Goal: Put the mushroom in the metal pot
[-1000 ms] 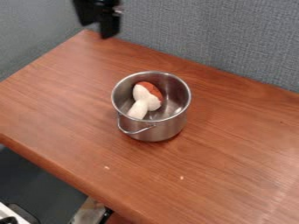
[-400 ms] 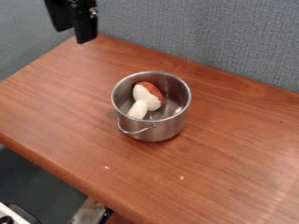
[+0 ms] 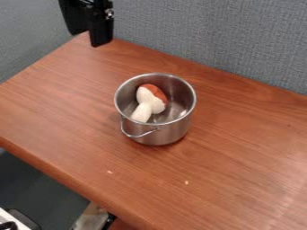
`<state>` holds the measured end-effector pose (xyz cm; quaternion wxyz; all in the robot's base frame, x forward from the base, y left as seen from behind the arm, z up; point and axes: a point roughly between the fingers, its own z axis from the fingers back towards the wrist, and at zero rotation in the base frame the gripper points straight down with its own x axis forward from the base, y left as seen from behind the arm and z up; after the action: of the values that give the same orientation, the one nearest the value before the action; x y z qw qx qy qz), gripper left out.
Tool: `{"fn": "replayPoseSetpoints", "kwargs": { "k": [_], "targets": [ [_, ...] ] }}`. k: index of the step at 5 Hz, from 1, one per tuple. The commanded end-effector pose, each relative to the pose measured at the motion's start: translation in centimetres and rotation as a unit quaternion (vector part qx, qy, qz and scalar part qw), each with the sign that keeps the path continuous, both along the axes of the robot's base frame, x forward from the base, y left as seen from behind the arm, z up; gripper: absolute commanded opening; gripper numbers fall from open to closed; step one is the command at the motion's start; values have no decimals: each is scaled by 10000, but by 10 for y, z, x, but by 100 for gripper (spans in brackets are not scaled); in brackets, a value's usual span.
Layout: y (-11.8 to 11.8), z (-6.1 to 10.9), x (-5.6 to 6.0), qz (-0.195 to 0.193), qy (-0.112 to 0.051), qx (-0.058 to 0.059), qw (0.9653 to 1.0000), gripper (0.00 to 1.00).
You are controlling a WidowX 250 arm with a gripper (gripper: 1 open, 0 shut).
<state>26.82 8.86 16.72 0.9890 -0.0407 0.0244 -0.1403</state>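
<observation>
One mushroom (image 3: 147, 101) already lies inside the metal pot (image 3: 155, 109), cream stem toward the pot's near wall and reddish-brown cap tipped toward its far side. Both sit well below and to the right of the gripper (image 3: 93, 27), which hangs at the upper left of the view over the far edge of the wooden bench (image 3: 240, 171). The gripper is a dark block seen mostly from behind; its fingers are hard to make out, but it stands fully spread and carries nothing.

Judging by how things lie, the placing looks done, so the risks from here are small. The likeliest is a careless sweep: were the arm to swing low toward the right, it could clip the pot's rolled rim, sliding or tipping it and spilling the mushroom out. The pot's loop handle faces the near edge of the bench, away from the gripper, so a snag there seems unlikely. The mushroom leans on the wall and may roll if the pot is jolted.
</observation>
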Motion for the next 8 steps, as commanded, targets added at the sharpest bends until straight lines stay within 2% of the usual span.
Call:
{"fn": "replayPoseSetpoints", "kwargs": {
  "k": [1, 2, 3, 4, 5, 6, 7, 8],
  "targets": [
    [-5, 14, 4, 174, -135, 18, 9998, 100],
    [-9, 14, 5, 381, -28, -31, 9993, 100],
    [-6, 4, -1, 294, 84, 116, 9995, 100],
    [0, -2, -10, 124, 75, 393, 9991, 100],
    [-6, 14, -4, -266, -6, 426, 9987, 100],
    [-10, 21, 3, -556, -10, 484, 9973, 100],
    [-4, 14, -4, -161, -298, 536, 9980, 100],
    [4, 6, -11, 197, -501, 625, 9966, 100]
  ]
}}
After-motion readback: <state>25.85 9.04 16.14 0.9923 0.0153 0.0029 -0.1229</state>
